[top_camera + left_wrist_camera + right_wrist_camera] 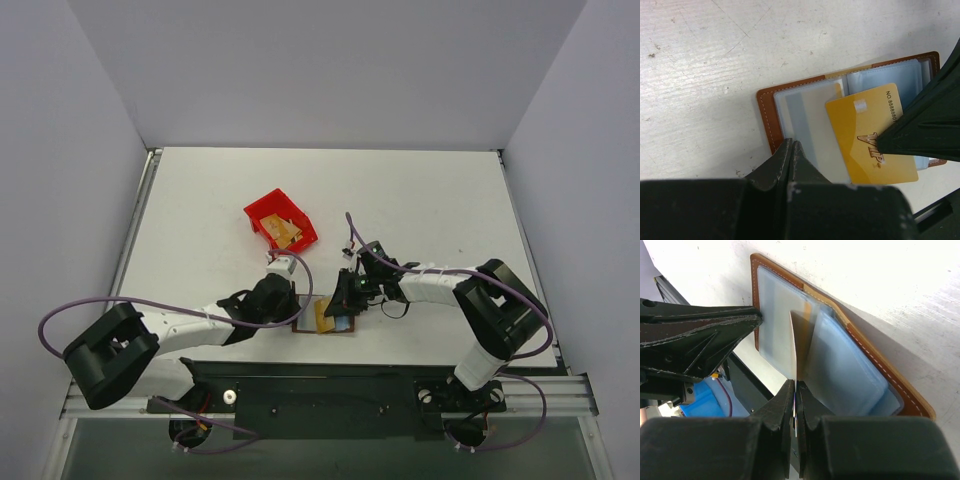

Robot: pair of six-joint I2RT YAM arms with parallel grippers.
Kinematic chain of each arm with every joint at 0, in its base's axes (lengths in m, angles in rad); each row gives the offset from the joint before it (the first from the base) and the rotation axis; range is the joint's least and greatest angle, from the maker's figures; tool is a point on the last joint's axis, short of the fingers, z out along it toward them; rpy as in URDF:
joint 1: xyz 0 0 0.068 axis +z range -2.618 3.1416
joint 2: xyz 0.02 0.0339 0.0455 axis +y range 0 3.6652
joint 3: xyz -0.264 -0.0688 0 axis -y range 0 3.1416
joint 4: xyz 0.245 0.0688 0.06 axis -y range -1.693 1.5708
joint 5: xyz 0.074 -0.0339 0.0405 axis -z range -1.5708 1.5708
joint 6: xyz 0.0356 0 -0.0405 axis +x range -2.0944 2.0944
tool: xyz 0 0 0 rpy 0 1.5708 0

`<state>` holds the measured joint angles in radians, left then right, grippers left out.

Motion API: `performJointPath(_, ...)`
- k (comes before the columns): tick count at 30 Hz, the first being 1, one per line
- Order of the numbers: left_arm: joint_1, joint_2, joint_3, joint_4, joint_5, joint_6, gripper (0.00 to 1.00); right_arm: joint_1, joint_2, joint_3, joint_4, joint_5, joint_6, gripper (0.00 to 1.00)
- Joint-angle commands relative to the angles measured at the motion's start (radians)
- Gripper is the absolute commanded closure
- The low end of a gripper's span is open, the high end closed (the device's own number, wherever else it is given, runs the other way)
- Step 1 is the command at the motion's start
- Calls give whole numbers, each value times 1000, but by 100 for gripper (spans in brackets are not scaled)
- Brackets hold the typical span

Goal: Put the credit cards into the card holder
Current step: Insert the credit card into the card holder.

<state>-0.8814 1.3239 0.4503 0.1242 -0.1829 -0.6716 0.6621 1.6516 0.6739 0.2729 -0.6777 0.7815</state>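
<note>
Right wrist view: the right pincer (795, 390) is clamped on a gold credit card (801, 342) over the open card holder (845, 375).

The card holder lies open on the white tabletop (700, 75), directly ahead of both pincers, with its light blue pockets facing up. From the right pincer's tips the card reaches out, tilted, across the clear sleeves toward the fold. Whether its far end is inside a pocket cannot be told. In the left wrist view the card's face shows "VIP" and a printed number. The left pincer (791, 147) is together, with its tips at the holder's brown rim, and it faces the right pincer across the holder. Well beyond the left pincer stands a red bin (268, 212) with more gold cards (289, 233) inside.
</note>
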Motion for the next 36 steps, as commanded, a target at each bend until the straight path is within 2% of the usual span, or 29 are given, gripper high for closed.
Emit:
performJointPath(1,4,28,-13,-3,13,4,100,-4,-52,18,-5,26,-14,100)
performJointPath(10,4,23,-25,-6,8,1,100,-73,-141,-31,18,37,15,100)
performJointPath(27,4,12,-22,-11,2,0,100,-96,-81,-99,158,-83,93,100)
performJointPath(36,4,6,-21,-14,0,1,100,-96,-55,-103,163,-80,99,100)
